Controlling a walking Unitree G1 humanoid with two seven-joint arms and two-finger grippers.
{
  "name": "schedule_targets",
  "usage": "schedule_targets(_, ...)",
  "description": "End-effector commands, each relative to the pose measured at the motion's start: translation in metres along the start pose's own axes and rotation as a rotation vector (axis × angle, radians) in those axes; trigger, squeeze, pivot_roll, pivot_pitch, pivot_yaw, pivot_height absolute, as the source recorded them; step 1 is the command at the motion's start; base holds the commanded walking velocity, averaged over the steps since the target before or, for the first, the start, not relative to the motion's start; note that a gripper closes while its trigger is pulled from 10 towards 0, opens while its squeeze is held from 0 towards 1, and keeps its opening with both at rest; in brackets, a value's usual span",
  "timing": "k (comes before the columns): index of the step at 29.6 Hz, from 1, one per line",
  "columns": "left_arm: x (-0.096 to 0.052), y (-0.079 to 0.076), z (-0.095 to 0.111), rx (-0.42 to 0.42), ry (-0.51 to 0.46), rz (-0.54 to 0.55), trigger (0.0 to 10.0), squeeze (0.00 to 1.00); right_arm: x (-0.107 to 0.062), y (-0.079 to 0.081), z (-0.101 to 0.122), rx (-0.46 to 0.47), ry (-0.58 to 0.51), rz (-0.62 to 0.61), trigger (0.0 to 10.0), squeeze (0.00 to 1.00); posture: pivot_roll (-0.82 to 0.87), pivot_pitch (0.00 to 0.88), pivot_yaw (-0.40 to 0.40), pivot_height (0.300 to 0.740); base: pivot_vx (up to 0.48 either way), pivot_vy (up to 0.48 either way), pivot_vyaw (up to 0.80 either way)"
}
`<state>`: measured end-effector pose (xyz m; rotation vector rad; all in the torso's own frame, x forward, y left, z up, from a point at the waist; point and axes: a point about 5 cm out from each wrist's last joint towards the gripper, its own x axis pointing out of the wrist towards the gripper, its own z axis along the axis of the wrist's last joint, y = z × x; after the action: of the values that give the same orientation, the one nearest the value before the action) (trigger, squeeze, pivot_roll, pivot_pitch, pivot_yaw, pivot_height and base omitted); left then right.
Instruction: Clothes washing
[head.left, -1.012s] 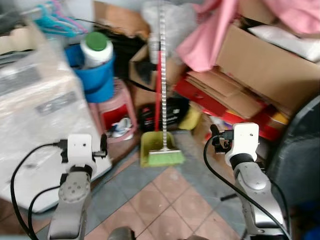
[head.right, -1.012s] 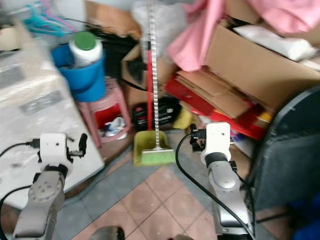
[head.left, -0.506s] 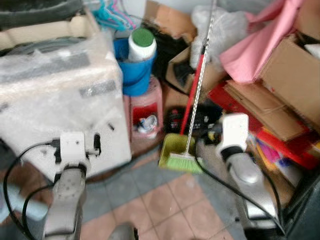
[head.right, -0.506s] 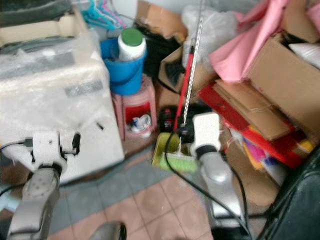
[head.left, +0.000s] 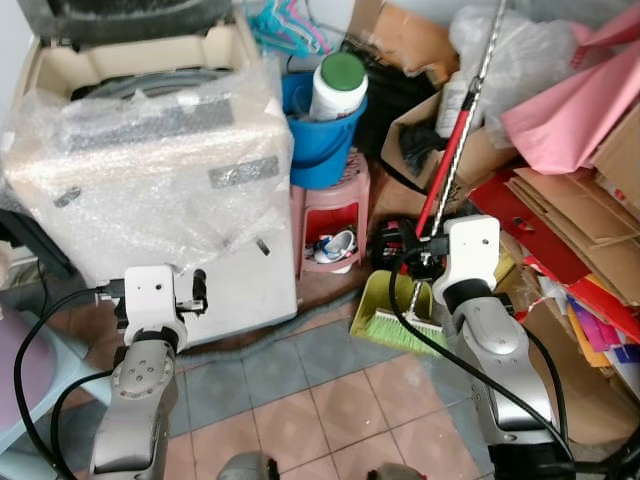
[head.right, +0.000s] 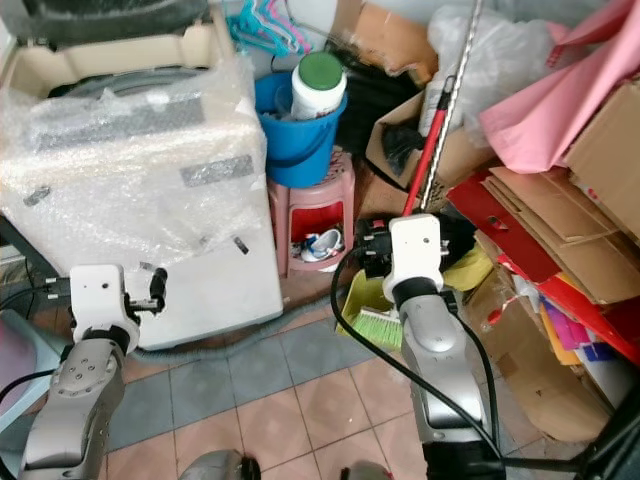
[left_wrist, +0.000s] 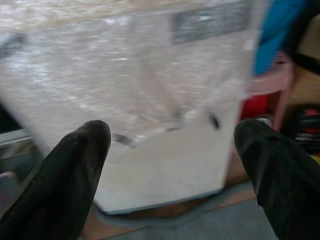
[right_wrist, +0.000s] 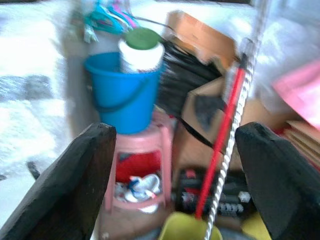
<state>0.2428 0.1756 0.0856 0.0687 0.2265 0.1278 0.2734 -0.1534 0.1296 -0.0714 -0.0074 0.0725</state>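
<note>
tiled floor (head.left: 330, 400) in pink and grey squares lies under both arms, and the corner behind it is full of stored things. ahead of the left gripper (left_wrist: 172, 165) stands the washing machine (head.left: 160, 170), a white box wrapped in bubble plastic, with its lid up at the back. the left gripper is raised in front of the machine's lower front panel, apart from it, and its two black fingers (left_wrist: 70, 165) stand wide apart with nothing between them.

the right gripper (right_wrist: 175, 175) is also raised, and its fingers (right_wrist: 280, 170) are spread wide too, holding nothing. straight ahead of it is a pink stool (head.left: 335, 215), and on the stool sits a blue bucket (head.left: 322, 135) with a white bottle with a green cap (head.left: 338, 85) inside. some small things lie under the stool; i cannot tell what they are. just beside the right gripper a red broom handle (head.left: 443, 170) leans up, and a green dustpan with a brush (head.left: 395, 315) rests on the floor near it. further to the right of this gripper are flat cardboard boxes (head.left: 570, 210) and a pink cloth (head.left: 570, 110) hanging over them. coloured hangers (head.left: 290, 20) lie behind the bucket.
</note>
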Motion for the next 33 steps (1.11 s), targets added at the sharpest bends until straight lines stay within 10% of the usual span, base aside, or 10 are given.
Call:
schedule_targets(1,0.002,0.011,0.003,0.040,-0.023,0.038,10.0,0.00,0.002,0.010,0.006,0.010,-0.010,0.060,10.0,0.00,-0.04,0.000,-0.003,0.740,0.000,0.480,0.00)
schedule_targets(18,0.008,0.013,0.007,0.029,-0.030,0.097,10.0,0.00,0.000,0.010,-0.005,0.079,0.065,0.030,10.0,0.00,-0.04,0.000,-0.008,0.740,0.000,0.477,0.00)
schedule_targets(33,0.005,0.016,0.007,0.019,-0.037,0.105,10.0,0.00,0.001,0.015,0.007,0.042,-0.008,0.152,10.0,0.00,-0.03,0.000,-0.016,0.740,0.111,0.000,0.62)
